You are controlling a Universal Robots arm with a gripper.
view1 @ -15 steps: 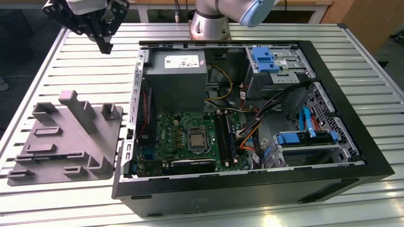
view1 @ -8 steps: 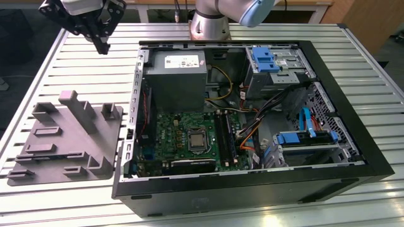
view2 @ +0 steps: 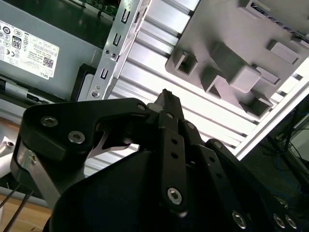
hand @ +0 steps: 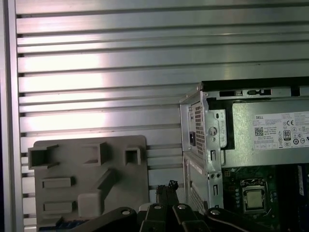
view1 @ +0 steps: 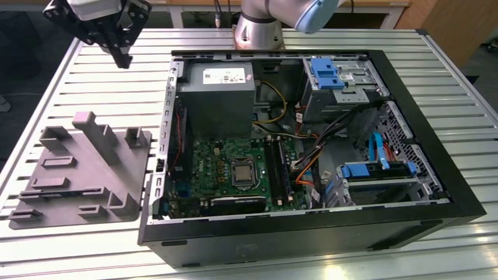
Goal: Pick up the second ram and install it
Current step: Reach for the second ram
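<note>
Black linkage gripper [view1: 123, 59] hovers upper left in the exterior view, fingers pinched together and empty, up-frame of the gray plastic fixture [view1: 86, 175]. Second ram pickup and install judged outstanding.

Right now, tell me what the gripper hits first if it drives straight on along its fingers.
Probably the bare slatted table, in the gap between the gray fixture and the computer case. The gripper points at that strip in both wrist views. Depth is unclear.
</note>
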